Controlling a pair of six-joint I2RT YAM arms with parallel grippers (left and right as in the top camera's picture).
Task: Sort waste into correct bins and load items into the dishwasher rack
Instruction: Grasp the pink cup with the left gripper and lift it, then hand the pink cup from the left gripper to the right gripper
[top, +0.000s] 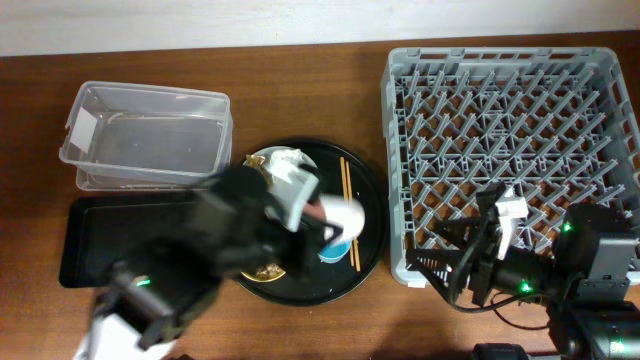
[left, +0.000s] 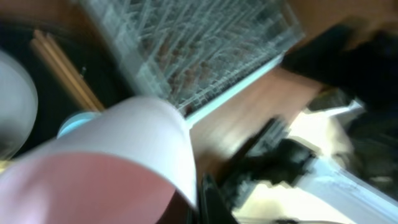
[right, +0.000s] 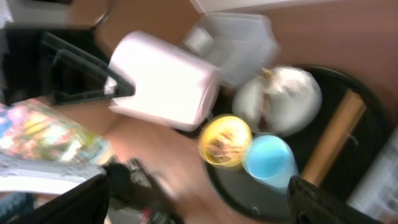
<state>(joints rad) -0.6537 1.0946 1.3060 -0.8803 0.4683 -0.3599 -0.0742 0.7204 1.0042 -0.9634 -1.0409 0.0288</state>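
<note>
pink cup: The pink cup (right: 165, 81) is gripped above the right half of the round black tray (top: 370, 225). It is tipped well off upright, with its long axis lying roughly crosswise. The blur hides which end is the mouth.
left jaws: The left jaws (top: 305, 222) are closed on the cup's wall. One dark finger (right: 121, 87) shows pressed against its side in the right wrist view.
under the cup: The blue cup (top: 335, 250) and yellow bowl (top: 265, 270) sit near the tray's front edge. The plate (top: 262, 160) carries the napkin (top: 285, 163) further back. The chopsticks (top: 347, 200) lie front to back just right of the plate.
direction to go: The dishwasher rack (top: 392, 170) lies to the robot's right of the cup, beyond the tray's rim and a narrow strip of worktop (top: 300, 90). Its left wall is the first thing to clear.
right jaws: The right jaws (top: 445, 252) are spread wide and hold nothing. They hover over the rack's front-left corner.
nearer arm: The right arm is closer to the rack, but the left arm has the cup. The carry probably goes rightward to the waiting right jaws, which take the cup over and put it in the rack, and crowding there is the risk.
far side: The clear tub (top: 145, 135) and black rectangular tray (top: 75, 245) sit on the left, away from this move.
</note>
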